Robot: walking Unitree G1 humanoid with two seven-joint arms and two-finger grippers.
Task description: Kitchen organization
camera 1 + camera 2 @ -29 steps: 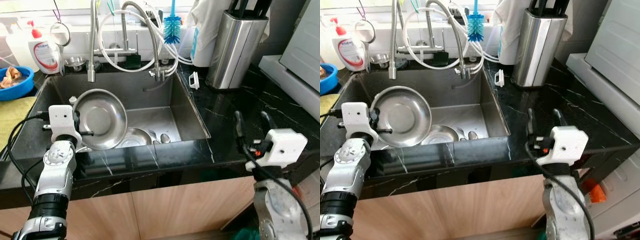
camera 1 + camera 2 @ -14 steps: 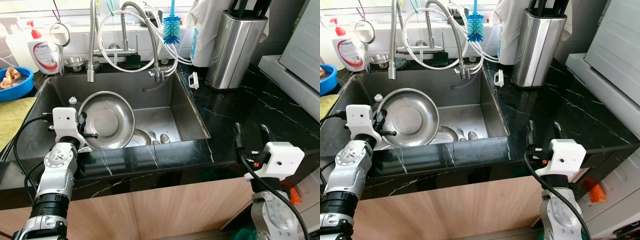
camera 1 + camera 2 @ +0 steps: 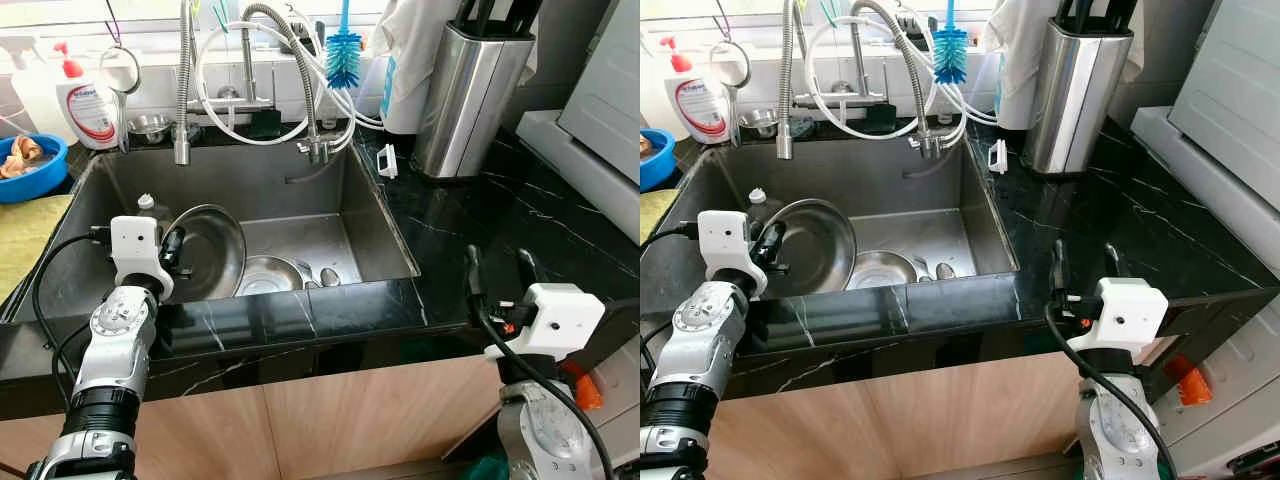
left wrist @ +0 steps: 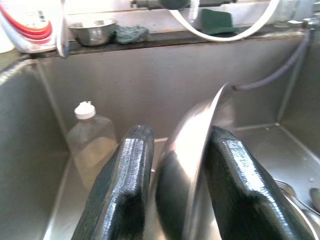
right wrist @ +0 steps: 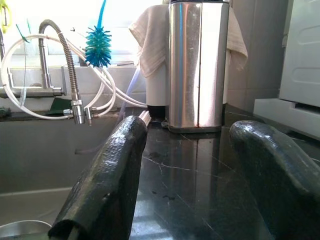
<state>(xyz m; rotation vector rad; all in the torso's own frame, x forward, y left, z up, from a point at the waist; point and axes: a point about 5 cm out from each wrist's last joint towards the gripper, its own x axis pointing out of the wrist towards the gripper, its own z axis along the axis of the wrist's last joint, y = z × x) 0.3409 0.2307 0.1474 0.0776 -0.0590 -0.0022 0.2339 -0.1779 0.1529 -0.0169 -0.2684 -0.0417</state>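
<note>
1. My left gripper (image 3: 176, 255) is down at the near-left edge of the sink (image 3: 385, 225), fingers (image 4: 122, 190) closed on the rim of a steel bowl (image 3: 212, 250).
2. The left wrist view confirms it: one finger sits on either side of the bowl's thin edge, with the rim running up between them.
3. The bowl is tilted up on its side in the left part of the sink, its hollow facing my right.
4. Just beside it on the sink floor lies a smaller bowl (image 3: 268, 275), with a spoon (image 3: 329, 276) near that.
5. A clear bottle (image 4: 92, 145) with a white cap stands against the sink's left wall, just behind the bowl I'm holding.
6. My right gripper (image 3: 495, 268) hovers over the black counter (image 3: 470, 200) to the right of the sink, fingers (image 5: 107, 175) spread wide, holding nothing.
7. Ahead of it stands a steel knife block (image 5: 199, 65), with a blue brush (image 5: 97, 47) by the taps.
</note>
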